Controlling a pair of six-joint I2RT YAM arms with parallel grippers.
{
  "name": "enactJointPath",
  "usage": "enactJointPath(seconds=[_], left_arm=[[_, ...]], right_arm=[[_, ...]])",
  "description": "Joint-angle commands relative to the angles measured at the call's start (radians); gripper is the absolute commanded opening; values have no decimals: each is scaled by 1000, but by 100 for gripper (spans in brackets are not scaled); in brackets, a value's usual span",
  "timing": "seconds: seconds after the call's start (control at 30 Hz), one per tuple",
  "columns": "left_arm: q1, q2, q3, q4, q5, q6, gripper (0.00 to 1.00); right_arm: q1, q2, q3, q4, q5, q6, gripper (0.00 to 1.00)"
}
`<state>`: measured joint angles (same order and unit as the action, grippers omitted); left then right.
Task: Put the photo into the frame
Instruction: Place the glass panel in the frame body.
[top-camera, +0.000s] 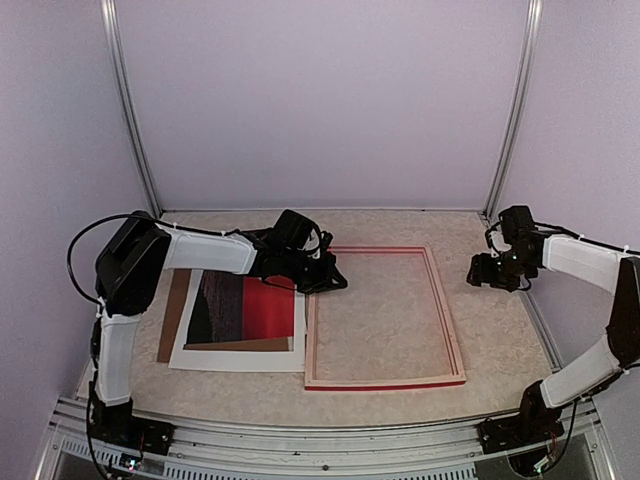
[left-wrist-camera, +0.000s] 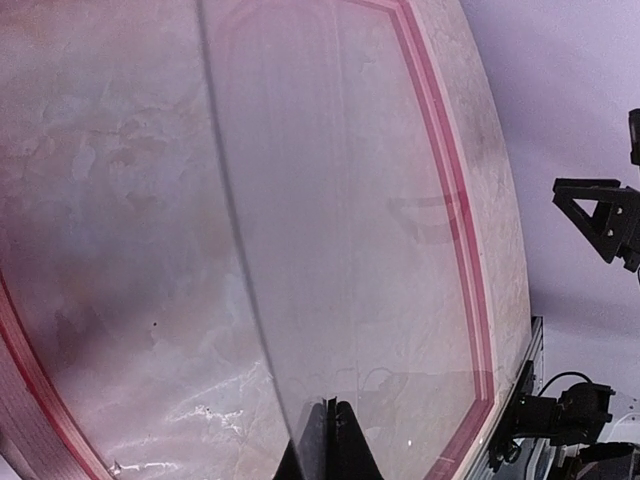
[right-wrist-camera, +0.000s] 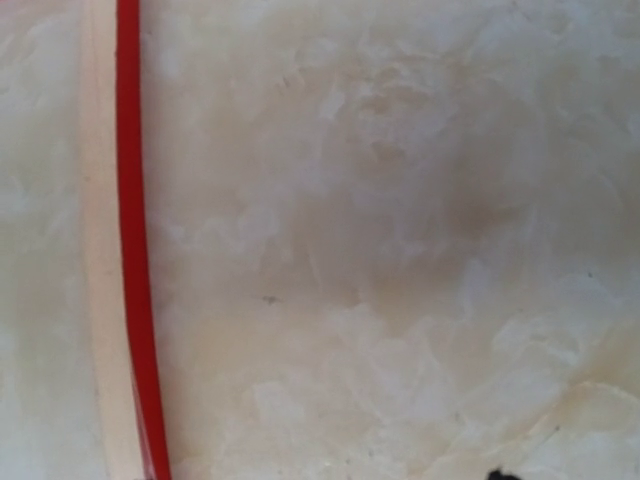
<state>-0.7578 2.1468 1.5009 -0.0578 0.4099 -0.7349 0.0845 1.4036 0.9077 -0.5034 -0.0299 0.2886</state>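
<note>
The frame (top-camera: 385, 383) lies flat at mid-table, a red edge on pale wood, with the tabletop showing through it. The photo (top-camera: 262, 308), half red and half dark, lies to its left on a white mat (top-camera: 240, 358). My left gripper (top-camera: 326, 279) sits at the frame's far left corner. In the left wrist view its fingertips (left-wrist-camera: 350, 445) are shut on the edge of a thin clear sheet (left-wrist-camera: 360, 230) that spans the frame's red rail (left-wrist-camera: 462, 215). My right gripper (top-camera: 484, 270) hovers open and holds nothing, just right of the frame's rail (right-wrist-camera: 125, 250).
A brown backing board (top-camera: 172, 320) sticks out from under the mat at the left. Pale walls and two metal posts close in the back. The arm bases stand on the aluminium rail (top-camera: 300, 440) at the near edge.
</note>
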Motion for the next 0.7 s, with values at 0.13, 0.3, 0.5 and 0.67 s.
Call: enactJointPath(seconds=[0.13,0.3,0.5,0.67], left_arm=[[8,42,65,-68,-6,57,0],[8,47,86,-115,-24,93,0],[11,49,105,-161,-32,133,0],[21,43,103,-174,-13,147,0]], right_arm=[[19,11,10,11,-3,-2,70],[23,10,7,10,-2,-2,70],[29,16,6,12,-4,1,70],[35,19,5,12,-4,3,70]])
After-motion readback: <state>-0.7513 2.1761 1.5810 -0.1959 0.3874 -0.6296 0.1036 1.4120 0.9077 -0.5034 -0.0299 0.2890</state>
